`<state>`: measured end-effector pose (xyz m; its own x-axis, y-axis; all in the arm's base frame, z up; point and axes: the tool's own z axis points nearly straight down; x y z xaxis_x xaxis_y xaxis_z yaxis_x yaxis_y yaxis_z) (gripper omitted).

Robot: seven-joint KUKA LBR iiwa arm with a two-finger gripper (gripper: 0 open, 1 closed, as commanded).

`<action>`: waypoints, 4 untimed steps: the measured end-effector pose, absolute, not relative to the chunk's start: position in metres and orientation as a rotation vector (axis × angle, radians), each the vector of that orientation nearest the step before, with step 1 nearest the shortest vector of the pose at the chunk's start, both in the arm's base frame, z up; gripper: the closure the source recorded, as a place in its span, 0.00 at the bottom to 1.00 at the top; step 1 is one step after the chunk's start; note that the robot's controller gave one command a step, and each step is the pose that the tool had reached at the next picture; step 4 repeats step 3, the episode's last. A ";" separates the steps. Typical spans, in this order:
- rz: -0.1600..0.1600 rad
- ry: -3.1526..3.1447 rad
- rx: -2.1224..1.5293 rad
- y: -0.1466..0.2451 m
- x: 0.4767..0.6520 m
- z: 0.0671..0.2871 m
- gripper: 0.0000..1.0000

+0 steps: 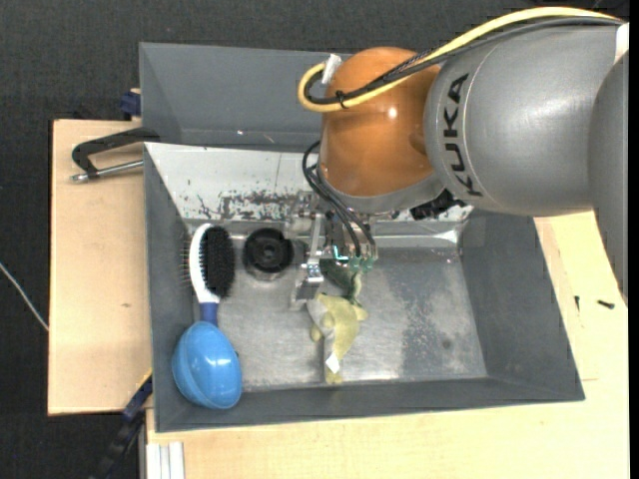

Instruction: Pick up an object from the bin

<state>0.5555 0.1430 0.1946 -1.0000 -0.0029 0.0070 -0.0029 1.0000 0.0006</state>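
Nearest me, in the near left corner of the bin [519, 297], lies a blue rounded thing [207, 365]. Just right of the middle, close to the near wall, is a pale yellowish, crumpled, soft-looking thing [337, 329], lying lengthwise with its far end up against the gripper [329, 275]. The gripper sits low over the bin floor, right at that far end, so I take the pale thing to be the one in play. From this angle I cannot tell whether the gripper is apart or together, and I cannot say the thing is gripped. To the left, a brush [214, 264] with black bristles and a white handle lies along the left wall, its handle end meeting the blue thing; I cannot tell if they are joined. Between the brush and the gripper sits a black round thing [268, 251], near the gripper but apart from it. Farther back, the orange cover [374, 128] and the grey arm [539, 108] hang over the far right of the bin. My read is that we are at the grasp itself, with nothing lifted yet. The next move calls for a firm hold on the pale thing's far end, then a straight rise. Being limp, it may drag or slip, so I would keep it away from the black round thing.
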 end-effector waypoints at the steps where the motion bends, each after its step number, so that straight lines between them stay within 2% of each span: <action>1: -0.009 -3.158 -0.017 0.127 0.588 0.091 0.00; 2: -0.014 -3.175 -0.021 0.127 0.592 0.093 1.00; 3: -0.008 -3.155 -0.022 0.139 0.571 0.218 1.00; 4: -0.008 -3.155 -0.022 0.139 0.571 0.218 1.00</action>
